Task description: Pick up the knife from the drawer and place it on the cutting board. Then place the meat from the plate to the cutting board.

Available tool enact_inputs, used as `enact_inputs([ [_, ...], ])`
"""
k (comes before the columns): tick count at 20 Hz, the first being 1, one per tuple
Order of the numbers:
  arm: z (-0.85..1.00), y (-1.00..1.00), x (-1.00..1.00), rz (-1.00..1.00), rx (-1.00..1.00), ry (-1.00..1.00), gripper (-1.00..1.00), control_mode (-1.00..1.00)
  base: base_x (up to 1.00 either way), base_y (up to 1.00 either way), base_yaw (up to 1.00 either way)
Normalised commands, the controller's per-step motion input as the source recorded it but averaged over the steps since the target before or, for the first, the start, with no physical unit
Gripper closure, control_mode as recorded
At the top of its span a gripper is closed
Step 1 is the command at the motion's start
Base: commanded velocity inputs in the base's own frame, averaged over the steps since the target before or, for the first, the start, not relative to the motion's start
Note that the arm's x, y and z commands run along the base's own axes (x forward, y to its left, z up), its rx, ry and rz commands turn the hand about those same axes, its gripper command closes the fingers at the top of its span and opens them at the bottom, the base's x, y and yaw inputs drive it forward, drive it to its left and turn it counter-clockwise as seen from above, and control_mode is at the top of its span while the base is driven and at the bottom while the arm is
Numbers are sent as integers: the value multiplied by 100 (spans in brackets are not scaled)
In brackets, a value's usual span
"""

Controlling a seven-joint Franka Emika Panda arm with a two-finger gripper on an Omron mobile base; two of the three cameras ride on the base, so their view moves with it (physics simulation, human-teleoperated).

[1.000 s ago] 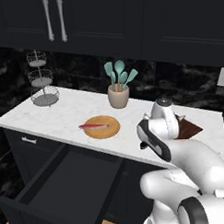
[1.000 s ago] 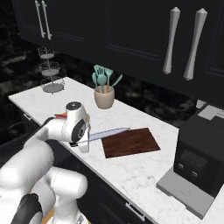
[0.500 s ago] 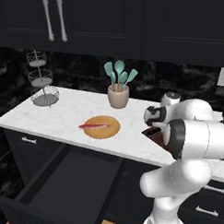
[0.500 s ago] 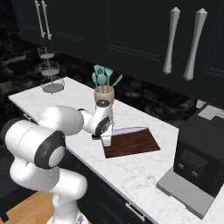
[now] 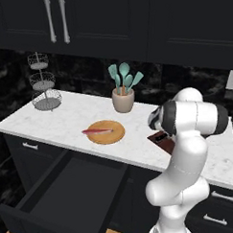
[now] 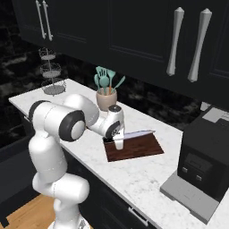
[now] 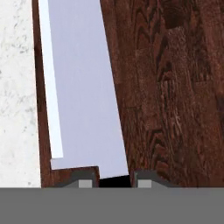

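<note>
Claw (image 6: 118, 144) clamped on the knife (image 6: 136, 133) handle, blade out ahead over the cutting board (image 6: 138, 148). Off to its left, meat (image 5: 97, 131) sits on the plate (image 5: 112, 137); drawer (image 5: 59, 188) hangs open.

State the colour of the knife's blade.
The slim kitchen knife's blade is pale silver-grey with a lighter edge; the hand view shows it best.

Glossy white rounded arm segments joined by dark grey-black joint bands; the hand (image 6: 118, 142) is white with small dark fingertips.
</note>
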Motion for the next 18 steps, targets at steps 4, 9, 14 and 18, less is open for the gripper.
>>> enact_inputs([
  [4, -3, -6, 23, 0, 0, 0, -100, -100, 0, 0, 0],
  [9, 1, 6, 6, 0, 0, 0, -100, -100, 0, 0, 0],
  [14, 43, 52, -34, 0, 0, -7, -100, -100, 0, 0, 0],
  [18, 72, 72, -78, 1, 0, -7, -100, -100, 0, 0, 0],
])
